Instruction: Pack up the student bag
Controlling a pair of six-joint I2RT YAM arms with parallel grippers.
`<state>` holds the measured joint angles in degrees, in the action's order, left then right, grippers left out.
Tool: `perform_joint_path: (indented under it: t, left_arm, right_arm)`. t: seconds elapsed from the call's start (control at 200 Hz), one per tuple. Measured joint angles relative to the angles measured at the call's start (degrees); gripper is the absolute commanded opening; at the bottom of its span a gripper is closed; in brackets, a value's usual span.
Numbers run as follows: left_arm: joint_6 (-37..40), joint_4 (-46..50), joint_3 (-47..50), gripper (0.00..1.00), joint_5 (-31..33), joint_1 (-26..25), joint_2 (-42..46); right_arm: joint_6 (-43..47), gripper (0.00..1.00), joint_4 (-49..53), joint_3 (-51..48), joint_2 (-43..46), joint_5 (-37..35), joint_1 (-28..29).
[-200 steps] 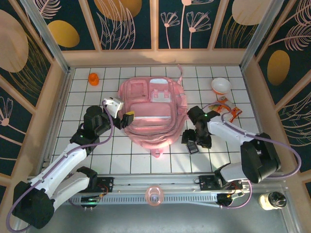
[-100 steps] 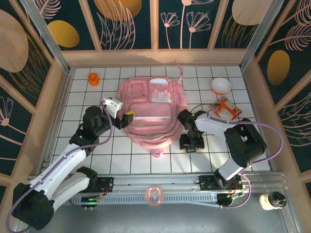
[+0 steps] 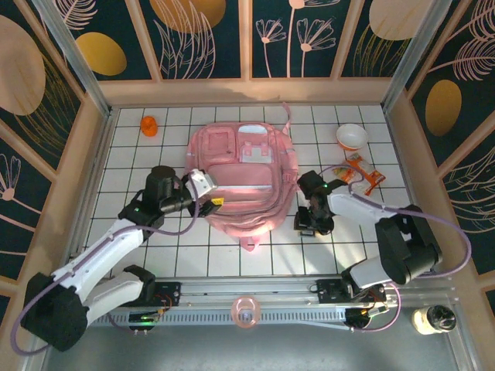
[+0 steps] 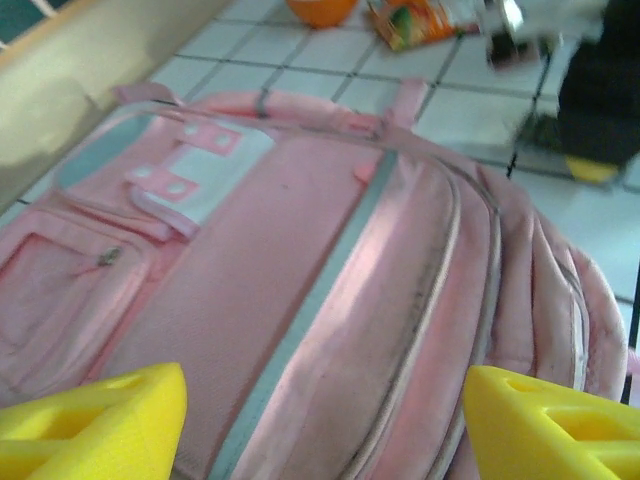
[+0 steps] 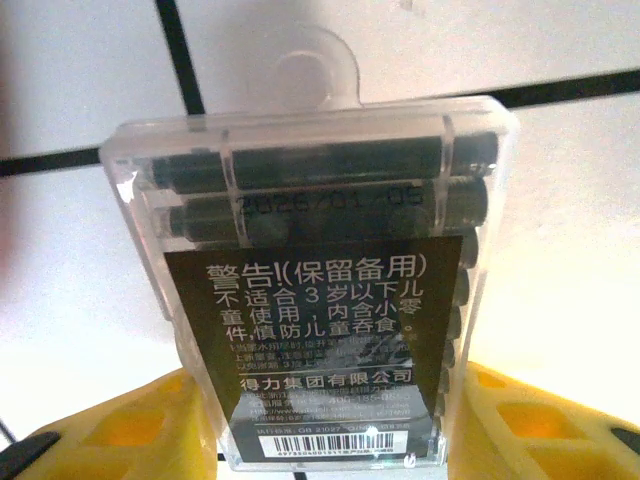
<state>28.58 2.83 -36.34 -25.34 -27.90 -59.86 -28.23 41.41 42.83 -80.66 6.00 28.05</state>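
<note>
From above, the student bag point(image 3: 244, 182) lay flat in the middle of the white tiled table point(image 3: 193, 255), front pockets facing up. The left gripper point(image 3: 210, 199) sat at the bag's left edge, and the right gripper point(image 3: 308, 222) was down on the tiles just off its near right corner. A small orange object point(image 3: 148, 125) stood well off at the far left. A bowl point(image 3: 352, 137) and some snack packets point(image 3: 360, 173) lay at the far right. From the left wrist, the two yellow fingers point(image 4: 100, 420) stood spread wide with nothing between them, and the pink fabric and a zip line ran beyond. From the right wrist, a clear plastic case point(image 5: 320, 290) of dark cartridges with a black printed label stood between the yellow fingers point(image 5: 120, 425). The fingers lay against both its sides and, as far as I could make out, were pinching it.
</note>
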Motion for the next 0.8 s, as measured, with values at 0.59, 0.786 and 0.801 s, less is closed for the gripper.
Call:
perform_joint_path:
  t: [0.59, 0.786, 0.801]
  left_arm:
    - [14.67, -3.69, -2.99, 0.61, 10.56, -4.81, -17.62]
    - [13.03, -7.5, -2.93, 0.44, 11.76, -5.14, -17.09]
    - [12.87, -7.69, -2.89, 0.42, 11.76, -5.11, -16.94]
  right_arm:
    - [-4.31, 0.47, -5.64, -3.43, 11.43, 3.32, -1.88]
    - [-4.57, 0.47, -5.64, -3.43, 13.05, 3.52, -2.03]
    - [-4.59, 0.47, -5.64, -3.43, 13.14, 3.54, -2.08]
